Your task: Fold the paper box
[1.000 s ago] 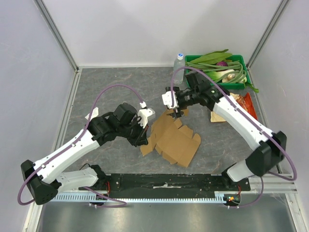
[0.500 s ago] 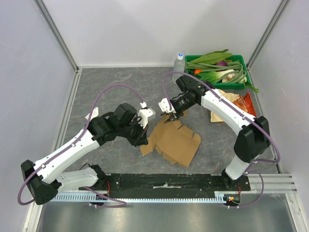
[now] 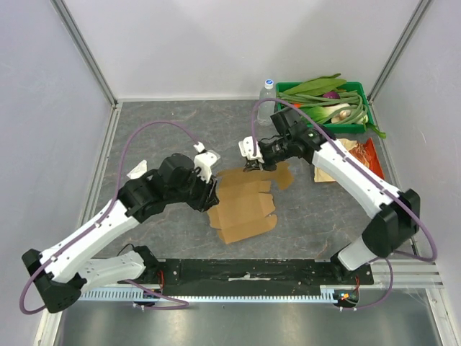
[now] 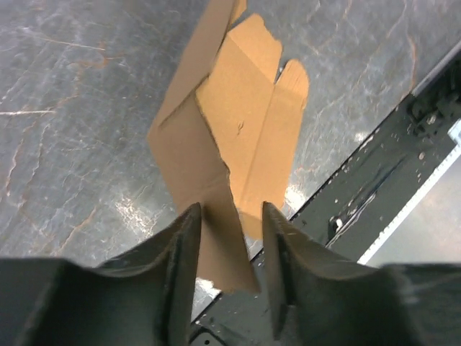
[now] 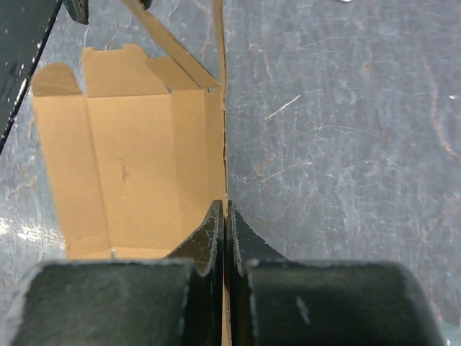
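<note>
The paper box is a brown die-cut cardboard sheet, partly folded, held up above mid-table between both arms. My left gripper is at its left edge. In the left wrist view its jaws stand apart around a cardboard flap, which lies against the left finger with a gap to the right one. My right gripper is at the sheet's far edge. In the right wrist view it is shut on a thin upright cardboard edge, and the box's open panels spread out to the left.
A green crate of vegetables and a clear bottle stand at the back right. An orange-tan snack bag lies under the right arm. A white paper scrap lies to the left. A black rail runs along the near edge.
My right gripper closed on the sheet's far edge. My left gripper opened from shut and shifted slightly back.
</note>
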Motion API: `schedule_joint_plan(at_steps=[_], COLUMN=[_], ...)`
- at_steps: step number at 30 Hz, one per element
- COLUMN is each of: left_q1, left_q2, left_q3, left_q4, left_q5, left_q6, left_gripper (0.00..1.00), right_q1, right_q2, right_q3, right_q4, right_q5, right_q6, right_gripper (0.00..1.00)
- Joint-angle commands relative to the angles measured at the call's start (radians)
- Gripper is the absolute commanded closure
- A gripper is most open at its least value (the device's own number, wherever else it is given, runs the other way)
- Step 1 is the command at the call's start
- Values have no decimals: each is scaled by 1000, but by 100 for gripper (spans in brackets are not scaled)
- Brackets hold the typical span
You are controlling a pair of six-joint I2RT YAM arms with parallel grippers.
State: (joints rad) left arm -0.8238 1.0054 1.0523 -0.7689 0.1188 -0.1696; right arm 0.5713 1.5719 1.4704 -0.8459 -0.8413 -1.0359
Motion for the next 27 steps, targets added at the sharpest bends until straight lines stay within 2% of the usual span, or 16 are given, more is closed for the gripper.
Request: schedule_joint_plan(at_steps=[1,4,5,7,9,11,12,14,17,18,19,20,24,27], left_q1=[9,17,21,37,89,151,172,219,247,249,249,249,249,250], left_q2=[-112,-187,-197,-191,-154,-68,-41,33,109,131,145,163,173,186], left_q3=[28,46,52,86,127,201,222,271,311,324,328,325,301,281], left_q4=[75,126,143,198,224,229,229,233,250,255,260,276,295,306], left_q5=[-152,-266,-331,-364,-296,-152,-125,16,154,213,331,373,416,452], left_q6=[-87,-117,-131,-154,-165,-177,-182,-171,-128,-107,-67,-56,-33,-25], left_gripper=[49,40,39,39,40,47,48,50,54,55,58,59,59,65], right_q1=[-4,-4,-4,-4,-4,-2,-4,-4,-2,-4,-4,-2,-4,-4], right_q2=[-139,-223,-257,-298,-317,-335,-340,-343,-337,-334,-329,-328,-320,-316], right_q3=[-82,-160,-177,-226,-248,-262,-263,-268,-263,-260,-257,-257,-249,-242], right_q4=[163,257,275,316,350,357,361,369,372,370,376,378,387,399], right_q5=[57,132,154,162,185,157,134,127,136,134,134,131,110,105], right_q6=[227,319,321,358,401,407,410,436,461,465,470,480,482,502], right_gripper=[100,100,100,100,100,100,100,100,100,100,100,100,100,100])
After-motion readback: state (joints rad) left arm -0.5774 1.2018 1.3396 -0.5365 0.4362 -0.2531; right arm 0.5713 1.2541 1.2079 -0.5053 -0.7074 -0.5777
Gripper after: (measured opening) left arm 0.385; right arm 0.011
